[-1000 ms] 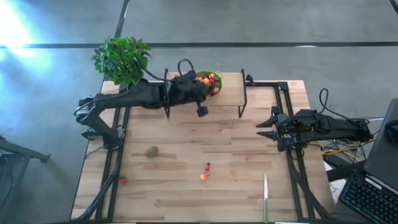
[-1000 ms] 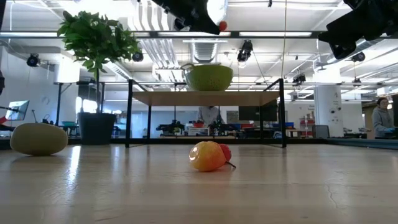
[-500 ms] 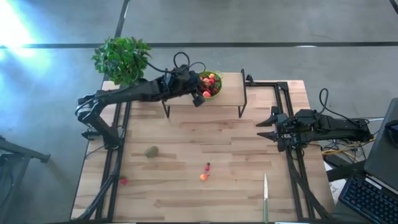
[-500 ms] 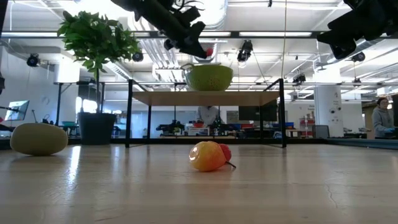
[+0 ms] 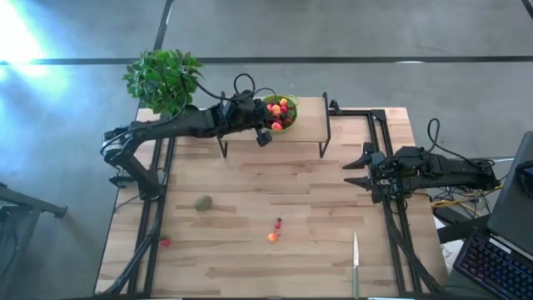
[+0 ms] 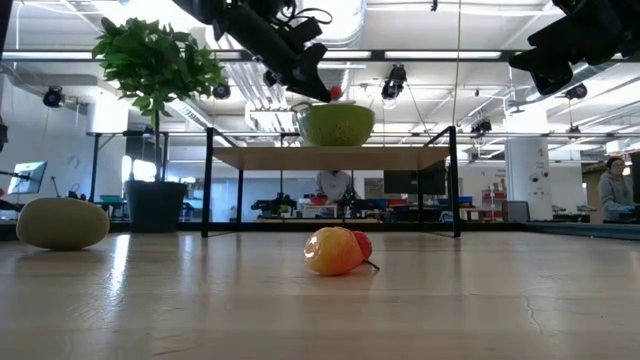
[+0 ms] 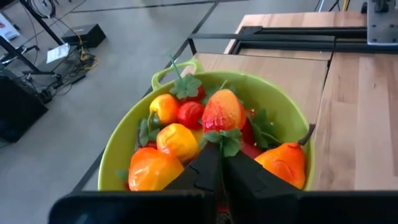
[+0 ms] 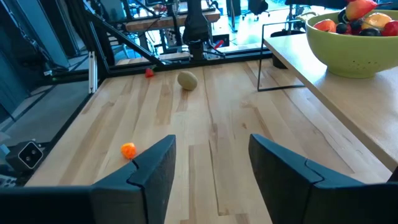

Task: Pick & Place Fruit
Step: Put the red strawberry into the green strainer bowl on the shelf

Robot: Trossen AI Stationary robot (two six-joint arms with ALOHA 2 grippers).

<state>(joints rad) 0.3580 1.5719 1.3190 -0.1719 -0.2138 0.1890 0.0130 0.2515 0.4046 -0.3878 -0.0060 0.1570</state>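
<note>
A: Our left hand (image 7: 217, 163) is pinched shut on a strawberry's (image 7: 222, 114) leafy cap, just above the bowl (image 7: 134, 134).

B: It looks light, hard and slick, so we'd keep gripping the cap.

A: Right hand (image 8: 208, 163) waits open, empty; kiwi (image 8: 187, 80) and orange fruit (image 8: 128, 149) lie ahead on the worktop (image 8: 186, 155).

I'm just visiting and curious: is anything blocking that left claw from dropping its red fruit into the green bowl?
Nothing visible: the left gripper, shut on a strawberry, is directly over the bowl, above the fruit piled inside.
</note>
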